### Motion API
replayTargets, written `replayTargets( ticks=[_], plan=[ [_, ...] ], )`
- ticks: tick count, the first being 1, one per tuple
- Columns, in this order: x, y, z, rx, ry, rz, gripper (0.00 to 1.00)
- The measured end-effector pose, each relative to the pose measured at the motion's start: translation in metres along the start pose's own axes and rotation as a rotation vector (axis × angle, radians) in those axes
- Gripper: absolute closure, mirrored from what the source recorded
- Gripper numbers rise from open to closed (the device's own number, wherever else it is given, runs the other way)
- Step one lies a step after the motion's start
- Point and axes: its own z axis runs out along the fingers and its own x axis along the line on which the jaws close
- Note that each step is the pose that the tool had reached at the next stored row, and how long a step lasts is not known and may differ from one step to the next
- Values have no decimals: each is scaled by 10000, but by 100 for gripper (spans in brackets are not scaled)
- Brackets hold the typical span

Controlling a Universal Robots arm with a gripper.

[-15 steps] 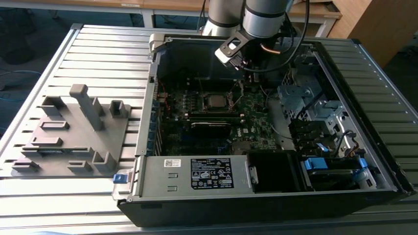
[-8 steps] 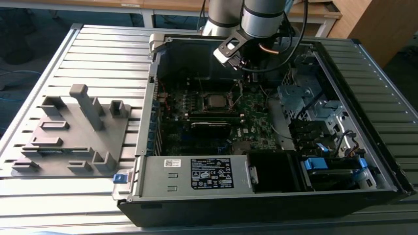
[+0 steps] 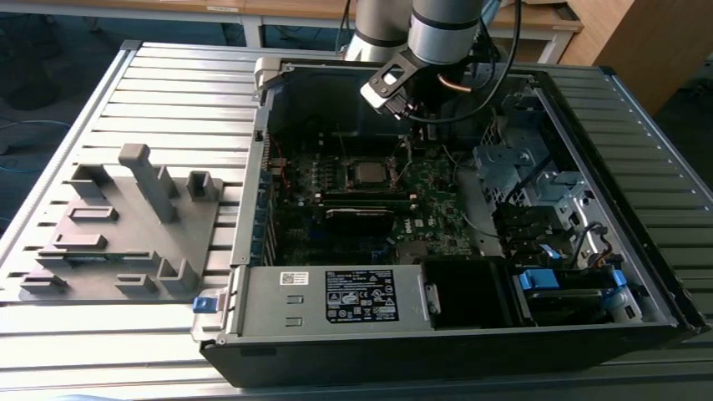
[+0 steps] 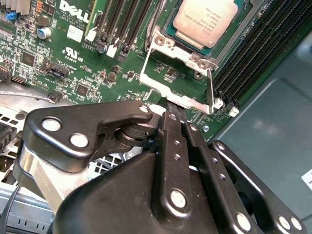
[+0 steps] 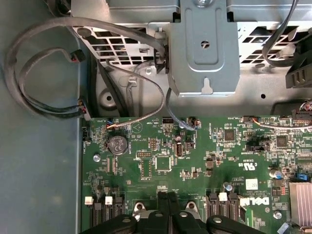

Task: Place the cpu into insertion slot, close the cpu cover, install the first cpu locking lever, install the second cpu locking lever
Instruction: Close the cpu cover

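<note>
The cpu, a dull silver square, lies in the insertion slot on the green motherboard; in the exterior view the cpu sits mid-case. The cpu cover, a shiny metal frame with a square window, stands open and tilted up from its hinge beside the slot. My gripper is shut, its black fingertips together right at the cover's free edge; whether they touch it is unclear. One thin locking lever stands raised next to the cover. In the first wrist view the gripper hangs low over the board.
Long black memory slots flank the socket. Grey cables and a metal bracket line the case wall. A power supply and drive bays fill the case's near side. A grey fixture sits on the slatted table.
</note>
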Motion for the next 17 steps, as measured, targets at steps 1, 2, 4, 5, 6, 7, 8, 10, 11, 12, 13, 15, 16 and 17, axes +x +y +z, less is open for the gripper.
replayTargets(
  ticks=[1, 2, 4, 5, 6, 7, 8, 10, 11, 12, 13, 15, 16, 17],
  plan=[
    [0, -6, 0, -4, -1, 0, 89],
    [-1, -13, 0, -9, 0, 0, 89],
    [-1, -25, 0, -18, 1, 0, 89],
    [-1, -32, -1, -22, 0, 0, 89],
    [-1, -38, -1, -27, 0, 0, 89],
    [-1, -45, -1, -32, 1, 0, 89],
    [-2, -51, -1, -37, 1, 0, 89],
    [-2, -65, -1, -48, 1, 0, 89],
    [-2, -73, -1, -53, 0, 0, 89],
    [-2, -81, -1, -58, 0, 0, 89],
    [-3, -89, -1, -63, 0, 0, 89],
    [-3, -107, -1, -75, 2, 0, 89],
    [-4, -116, 0, -80, 2, -1, 89],
    [-4, -127, 0, -87, 2, -1, 89]
  ],
)
